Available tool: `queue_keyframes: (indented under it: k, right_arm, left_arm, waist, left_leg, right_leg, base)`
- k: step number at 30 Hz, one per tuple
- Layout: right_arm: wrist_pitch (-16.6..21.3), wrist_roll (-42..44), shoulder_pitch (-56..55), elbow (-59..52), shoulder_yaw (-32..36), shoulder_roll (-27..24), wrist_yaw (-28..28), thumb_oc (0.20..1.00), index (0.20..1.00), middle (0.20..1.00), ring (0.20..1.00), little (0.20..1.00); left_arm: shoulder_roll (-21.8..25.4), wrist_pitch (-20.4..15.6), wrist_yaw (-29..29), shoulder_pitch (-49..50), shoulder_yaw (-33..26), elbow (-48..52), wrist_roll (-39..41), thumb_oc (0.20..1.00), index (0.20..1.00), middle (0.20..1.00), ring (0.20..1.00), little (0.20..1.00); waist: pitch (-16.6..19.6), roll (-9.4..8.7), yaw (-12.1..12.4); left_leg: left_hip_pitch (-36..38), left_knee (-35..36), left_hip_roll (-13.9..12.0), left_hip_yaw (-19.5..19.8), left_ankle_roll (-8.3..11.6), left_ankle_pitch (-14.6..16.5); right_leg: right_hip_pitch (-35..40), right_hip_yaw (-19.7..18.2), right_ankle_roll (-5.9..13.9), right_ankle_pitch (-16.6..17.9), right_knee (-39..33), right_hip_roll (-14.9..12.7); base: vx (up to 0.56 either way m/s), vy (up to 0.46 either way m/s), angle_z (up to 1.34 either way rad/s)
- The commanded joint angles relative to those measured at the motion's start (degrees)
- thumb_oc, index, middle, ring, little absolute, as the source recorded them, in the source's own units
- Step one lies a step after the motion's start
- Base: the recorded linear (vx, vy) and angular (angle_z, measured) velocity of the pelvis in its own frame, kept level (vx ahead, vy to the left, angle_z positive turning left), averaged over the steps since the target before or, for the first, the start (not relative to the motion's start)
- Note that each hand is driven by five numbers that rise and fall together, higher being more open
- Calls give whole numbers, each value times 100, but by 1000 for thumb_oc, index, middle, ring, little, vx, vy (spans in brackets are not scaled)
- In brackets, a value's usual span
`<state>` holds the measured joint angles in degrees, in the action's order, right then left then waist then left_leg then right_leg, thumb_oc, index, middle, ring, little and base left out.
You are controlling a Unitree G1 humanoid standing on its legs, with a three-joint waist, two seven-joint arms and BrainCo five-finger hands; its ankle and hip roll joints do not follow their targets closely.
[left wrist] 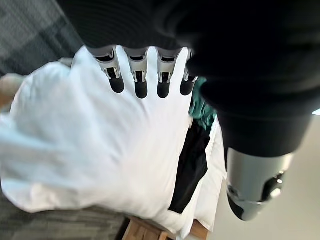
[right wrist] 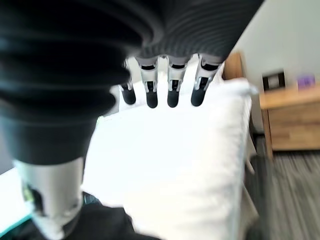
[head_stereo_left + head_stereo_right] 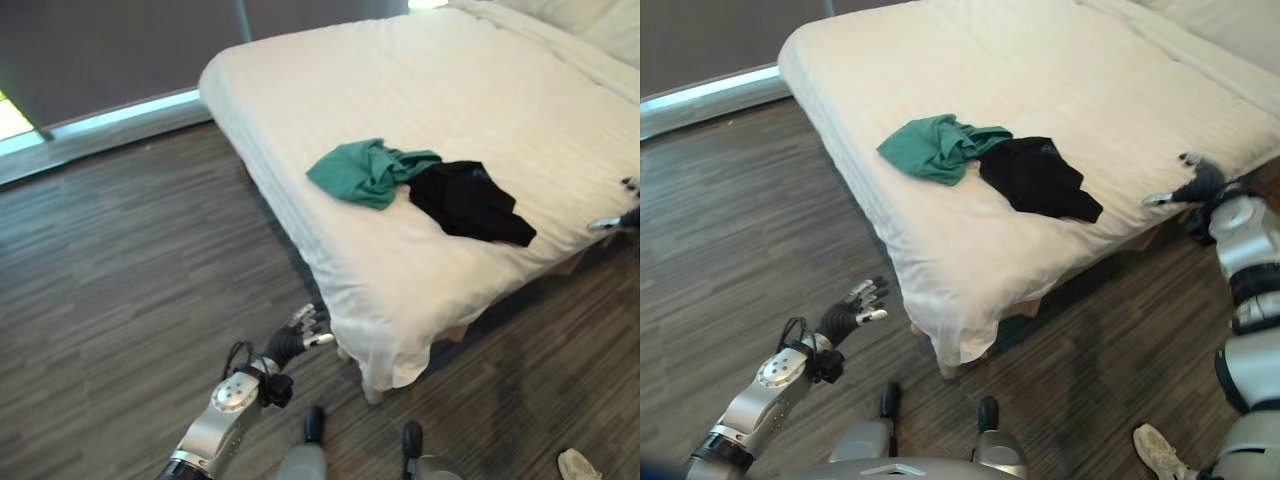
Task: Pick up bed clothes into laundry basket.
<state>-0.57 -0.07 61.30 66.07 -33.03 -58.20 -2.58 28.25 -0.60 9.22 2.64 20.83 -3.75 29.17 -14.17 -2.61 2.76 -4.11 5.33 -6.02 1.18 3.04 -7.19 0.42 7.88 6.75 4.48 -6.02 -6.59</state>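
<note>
Left robot hand (image 3: 855, 302) fingers straight, empty, low beside bed (image 3: 420, 60) corner; right robot hand (image 3: 1196, 184) relaxed, empty, at bed's side edge. Green garment (image 3: 365, 170) touching black garment (image 3: 468, 200) near bed's foot edge. You're at approach step; next, reach and grasp.

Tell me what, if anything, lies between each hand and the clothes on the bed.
Nothing visible does. The green garment and black garment lie touching on the bare white bed. The right hand hovers open at the bed's edge beside the black one; the left hand hangs open low by the bed's corner.
</note>
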Motion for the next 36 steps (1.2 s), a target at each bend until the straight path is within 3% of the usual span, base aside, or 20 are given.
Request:
queue_keyframes:
  k: [1,8,18,25,30,31,32,36]
  right_arm:
    - [107,-278,1384,402,-773,-72,291,1000,1000,1000,1000,1000]
    - [127,-333,2525,912,-1413,458,560,1000,1000,1000,1000,1000]
    - [164,-315,3265,1018,-1878,466,903,1000,1000,1000,1000,1000]
    - [279,85,2134,840,-984,649,1087,1000,1000,1000,1000,1000]
    - [280,-216,1622,825,-956,668,1006,1000,1000,1000,1000,1000]
    - [318,-188,1498,720,-923,587,1042,231,231,231,231,231]
    - [331,-142,1360,523,-833,490,1064,200,200,200,200,200]
    - [429,45,895,-281,-517,35,1198,200,200,200,200,200]
  left_arm:
    - [246,-337,-37,-388,60,604,420,1000,1000,1000,1000,1000]
    - [166,-376,-109,-703,484,771,461,1000,1000,1000,1000,1000]
    - [-100,-526,-520,-1191,707,665,321,1000,1000,1000,1000,1000]
    - [-429,-620,-846,-1436,472,568,206,1000,1000,1000,1000,1000]
    - [-437,-650,-946,-1562,464,486,156,1000,1000,1000,1000,1000]
    - [-439,-657,-956,-1601,466,458,125,1000,1000,1000,1000,1000]
    - [-453,-670,-970,-1616,451,447,119,1000,1000,1000,1000,1000]
    - [-440,-717,-1054,-1606,295,401,52,1000,1000,1000,1000,1000]
  waist:
    - [-237,-39,241]
    - [-574,162,283]
    - [-1226,325,330]
    - [-1561,381,279]
    - [-1562,364,221]
    - [-1562,353,185]
    - [-1562,330,159]
    - [-1562,233,21]
  left_leg:
    - [272,-239,4,117,120,450]
    - [-338,-99,-25,254,225,143]
    - [-1401,-57,3,225,372,-148]
    - [-1813,-63,26,250,409,-203]
    - [-1777,-64,49,200,380,-167]
    - [-1735,-60,69,183,371,-152]
    - [-1677,-53,77,176,357,-128]
    - [-1415,-42,126,145,318,-35]
  right_leg:
    - [-397,45,113,-142,443,-93]
    - [-961,171,22,-78,398,1]
    - [-1955,85,23,195,263,72]
    - [-2423,-48,24,334,224,157]
    - [-2451,-83,14,311,254,155]
    - [-2425,-100,19,309,259,148]
    - [-2382,-118,25,301,259,137]
    - [-2194,-178,34,255,289,93]
  base:
    - [-71,-73,-3]
    - [-45,-51,14]
    - [-51,-41,3]
    - [-27,-23,-5]
    - [20,22,-8]
    - [19,46,-2]
    - [21,56,1]
    - [8,46,1]
